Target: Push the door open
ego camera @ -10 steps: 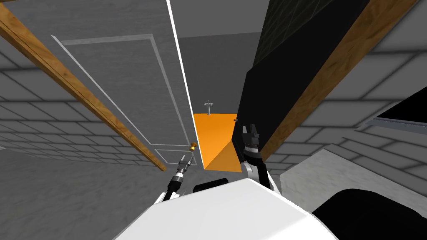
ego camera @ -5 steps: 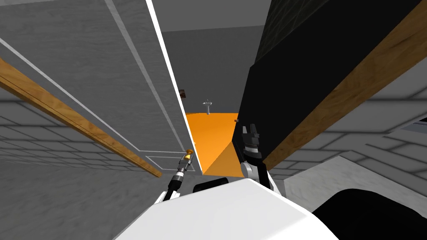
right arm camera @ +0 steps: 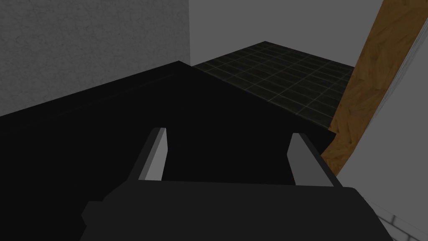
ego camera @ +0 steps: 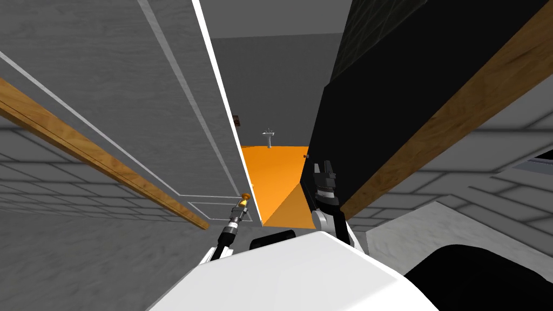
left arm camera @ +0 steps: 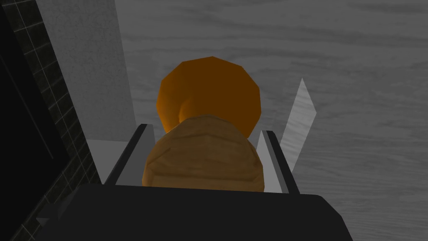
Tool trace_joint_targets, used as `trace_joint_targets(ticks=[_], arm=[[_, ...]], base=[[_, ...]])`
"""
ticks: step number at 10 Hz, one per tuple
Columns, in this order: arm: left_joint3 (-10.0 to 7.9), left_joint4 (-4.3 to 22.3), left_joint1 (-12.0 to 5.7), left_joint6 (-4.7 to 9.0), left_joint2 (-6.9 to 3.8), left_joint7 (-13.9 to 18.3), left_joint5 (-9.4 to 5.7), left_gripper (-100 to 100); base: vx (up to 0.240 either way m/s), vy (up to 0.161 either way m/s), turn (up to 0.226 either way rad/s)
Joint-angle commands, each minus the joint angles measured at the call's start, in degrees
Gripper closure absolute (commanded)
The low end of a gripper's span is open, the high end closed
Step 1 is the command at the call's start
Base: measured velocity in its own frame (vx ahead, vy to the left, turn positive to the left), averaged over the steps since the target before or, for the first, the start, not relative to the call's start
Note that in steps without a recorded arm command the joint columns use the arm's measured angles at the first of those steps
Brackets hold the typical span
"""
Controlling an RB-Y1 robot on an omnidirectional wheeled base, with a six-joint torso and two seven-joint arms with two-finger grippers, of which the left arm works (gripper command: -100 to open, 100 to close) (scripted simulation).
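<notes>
A grey panelled door [ego camera: 135, 97] stands ajar on my left, its white edge facing the gap. Low on it, near that edge, sits the orange door knob [ego camera: 245, 195]. My left gripper [ego camera: 243, 204] reaches up to the knob. In the left wrist view the knob [left arm camera: 209, 96] lies between the fingers [left arm camera: 138, 155], which press its sides, with the door's grey face [left arm camera: 334, 62] right behind. My right gripper [ego camera: 324, 166] is raised by the right side of the doorway. Its fingers stand open [right arm camera: 228, 134] with nothing between them.
Through the gap lies an orange floor [ego camera: 275, 167] with a small white sink [ego camera: 269, 135] at the far wall. Wooden frame strips run at left [ego camera: 108, 162] and right [ego camera: 432, 124]. A black area [ego camera: 389, 81] and dark tiling [right arm camera: 288, 79] flank the right jamb.
I have moved closer and the head view has shifted. My left gripper went up from just below the knob and now holds it. The right arm has kept its pose.
</notes>
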State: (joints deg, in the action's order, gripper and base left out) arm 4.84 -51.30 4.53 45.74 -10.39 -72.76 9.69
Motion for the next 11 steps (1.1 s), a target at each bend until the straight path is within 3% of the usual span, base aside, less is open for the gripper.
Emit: trace_joint_targets(ticks=[1,11], arm=[[0.12,0.08,0.31,0.16,0.07,0.02,0.04,100],[-1.2,0.21,-0.29,0.42,0.54,14.03,-3.92,100]], base=[[0.0,0.0,0.0],[0.029,-0.002,-0.031]])
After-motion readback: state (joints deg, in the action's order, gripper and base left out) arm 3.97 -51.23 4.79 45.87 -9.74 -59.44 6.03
